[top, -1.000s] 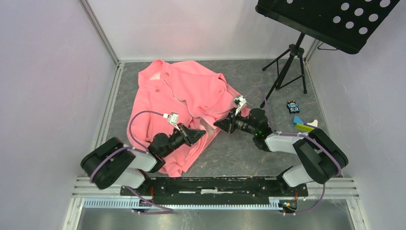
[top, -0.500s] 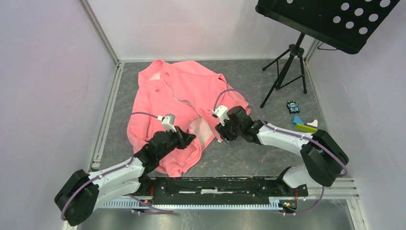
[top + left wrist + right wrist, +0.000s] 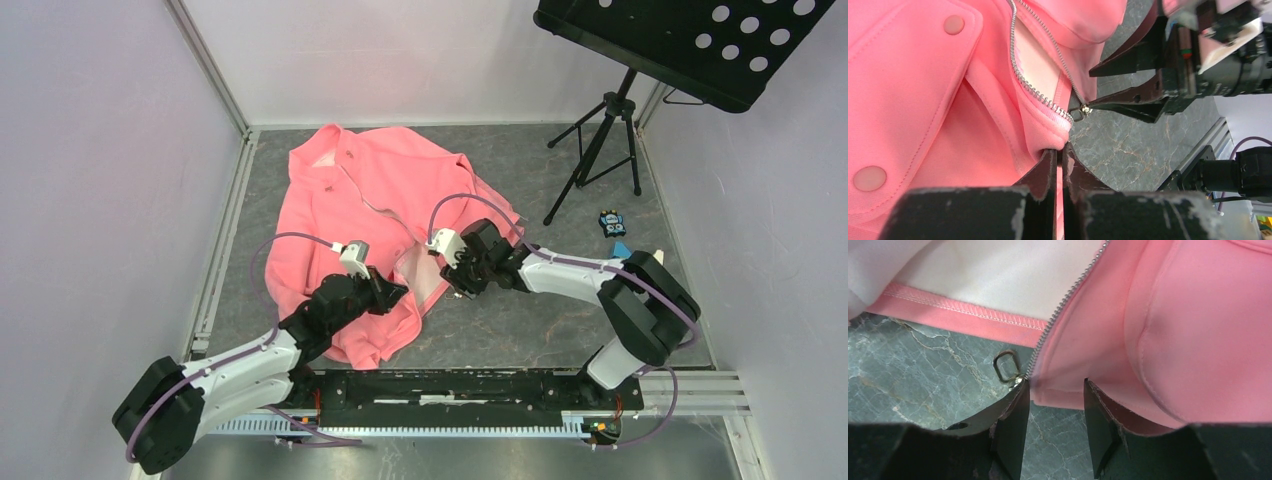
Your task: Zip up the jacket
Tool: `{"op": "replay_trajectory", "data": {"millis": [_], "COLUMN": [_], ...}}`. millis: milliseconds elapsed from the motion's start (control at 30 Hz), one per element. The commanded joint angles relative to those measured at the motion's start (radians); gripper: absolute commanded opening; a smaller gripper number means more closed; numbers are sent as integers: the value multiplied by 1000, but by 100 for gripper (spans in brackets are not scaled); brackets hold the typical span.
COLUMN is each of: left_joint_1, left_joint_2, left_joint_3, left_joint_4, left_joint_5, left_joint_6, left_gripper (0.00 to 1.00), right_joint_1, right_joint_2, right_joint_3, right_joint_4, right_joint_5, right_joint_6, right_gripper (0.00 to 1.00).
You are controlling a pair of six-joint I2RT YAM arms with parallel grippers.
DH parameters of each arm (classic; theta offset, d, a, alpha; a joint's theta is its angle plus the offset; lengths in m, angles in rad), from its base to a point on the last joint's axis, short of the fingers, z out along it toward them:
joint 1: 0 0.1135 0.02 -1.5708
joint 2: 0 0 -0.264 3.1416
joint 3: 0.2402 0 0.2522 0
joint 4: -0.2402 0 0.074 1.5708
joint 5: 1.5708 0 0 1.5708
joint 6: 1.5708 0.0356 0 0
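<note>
The coral-pink jacket (image 3: 375, 200) lies open on the grey floor, collar at the back. Its pale zipper (image 3: 1040, 95) runs down to a slider with a ring pull (image 3: 1077, 112) at the hem. My left gripper (image 3: 393, 291) is shut on the jacket's bottom hem beside the zipper end; in the left wrist view (image 3: 1060, 152) the jaws pinch the pink edge. My right gripper (image 3: 458, 282) is open at the other hem corner. In the right wrist view (image 3: 1055, 390) its jaws stand apart around the pink hem edge, with the ring pull (image 3: 1007, 365) just beyond the left fingertip (image 3: 1020, 390).
A black music stand (image 3: 600, 140) on a tripod stands at the back right. Small blue and yellow objects (image 3: 620, 240) lie on the floor at right. White walls enclose the grey marbled floor (image 3: 520, 330).
The left arm stretched out from its folded pose and took hold of the hem. The right gripper came down to the zipper's bottom end and now sits a little nearer the front.
</note>
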Motion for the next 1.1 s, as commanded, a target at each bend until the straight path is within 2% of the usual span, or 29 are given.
{"op": "replay_trajectory", "data": {"millis": [0,167,467,700,900,1067], "left_joint_1": [-2,-2,-2,-2,-2,-2], "left_joint_2": [-26,-25,7,15,-16,4], "left_joint_3": [26,22,36,40,-13,-69], "left_joint_4": [1,1,14,49,189,395], "left_joint_5": [11,11,11,11,10,-6], "left_joint_6": [45,37,35,28,0,13], "left_gripper": [2,2,2,2,2,2], "right_joint_1": [-2,-8,-17,-71,-155,-161], "right_joint_2": [50,102,64,-68,-139,-128], "right_joint_3": [33,34,5,-22,-91,-163], "right_joint_4": [46,67,114,247,518,873], "right_joint_5": [5,-5,-86,-216,-395,-517], "right_joint_6": [-30,-11,23,158,431,674], "right_gripper": [50,42,1,0,1,0]}}
